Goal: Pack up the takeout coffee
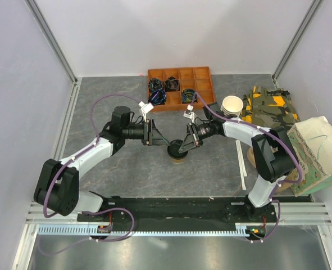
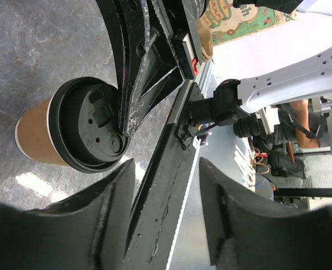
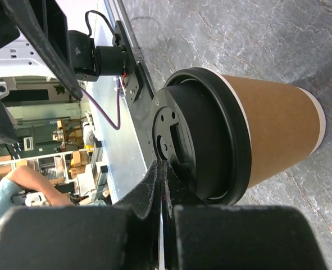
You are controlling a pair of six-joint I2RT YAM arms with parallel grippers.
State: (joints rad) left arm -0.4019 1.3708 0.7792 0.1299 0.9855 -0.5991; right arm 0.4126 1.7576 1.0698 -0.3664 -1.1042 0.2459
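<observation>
**Cup mid-surface, right hand closed at its lid**

Closest to the right wrist lens, the right hand has its fingers pressed together, with the tips at the rim of the black lid. Whether they bear on it is hard to tell. The cup stands upright mid-surface, well apart from every edge, with bare grey surface on its near side. The left hand is near it, fingers apart and nothing between them. From above, the right fingers hide part of the lid. A bag is cut off at the right edge.

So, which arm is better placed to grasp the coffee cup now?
Probably the left: the left gripper is open close beside the takeout coffee, though not yet around it. The right gripper is shut, its tips against the lid.
</observation>
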